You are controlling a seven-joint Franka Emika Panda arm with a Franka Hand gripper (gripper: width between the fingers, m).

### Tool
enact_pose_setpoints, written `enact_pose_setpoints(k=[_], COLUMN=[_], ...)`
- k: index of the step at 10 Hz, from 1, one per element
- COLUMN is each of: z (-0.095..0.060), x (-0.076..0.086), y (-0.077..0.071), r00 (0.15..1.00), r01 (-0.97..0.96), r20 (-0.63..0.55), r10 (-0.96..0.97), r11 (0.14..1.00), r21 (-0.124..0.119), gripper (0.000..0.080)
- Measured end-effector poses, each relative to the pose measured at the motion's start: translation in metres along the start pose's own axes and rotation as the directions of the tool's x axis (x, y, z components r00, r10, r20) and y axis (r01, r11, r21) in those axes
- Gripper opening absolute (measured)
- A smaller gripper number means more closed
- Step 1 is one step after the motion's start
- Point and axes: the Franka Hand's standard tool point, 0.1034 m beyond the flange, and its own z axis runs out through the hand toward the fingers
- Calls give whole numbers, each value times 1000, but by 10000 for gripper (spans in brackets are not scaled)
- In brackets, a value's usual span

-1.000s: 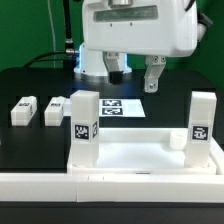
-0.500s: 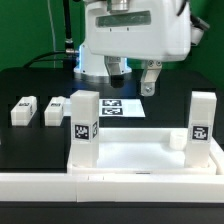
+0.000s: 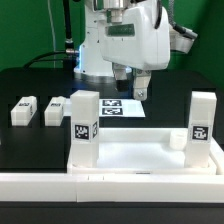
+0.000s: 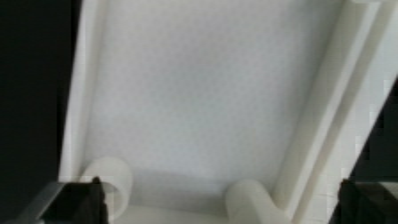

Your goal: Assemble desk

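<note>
**Low front camera, close wrist camera**

The exterior view sits low and near the front edge of the surface (image 3: 30,90). It faces level across the desk slab (image 3: 140,152) toward the arm (image 3: 125,35) in the upper middle of the frame. The wrist view, above the tool (image 4: 222,200), looks onto that same desk slab (image 4: 205,100) from very close.

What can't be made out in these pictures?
- Exterior view: flat white marker board, part hidden behind upright white square leg.
- Exterior view: far-left lying white leg, tag too small to read.
- Wrist view: white rimmed plastic slab, blurred, cut off by frame edges.
</note>
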Motion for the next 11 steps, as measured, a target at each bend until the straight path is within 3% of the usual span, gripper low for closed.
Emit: enact_pose_setpoints(k=[3, 4, 6, 8, 11], z=[1, 6, 25, 32, 32], x=[0, 2, 0, 10, 8], y=[2, 10, 42, 44, 43], r00=[1000, 998, 986, 977, 974], r01=[-1, -56, -167, -213, -223], r20=[0, 3, 7, -22, -20], r10=[1, 56, 167, 214, 224], r11=[1000, 998, 986, 976, 974], r21=[-3, 14, 3, 37, 42], gripper=[649, 649, 649, 648, 649])
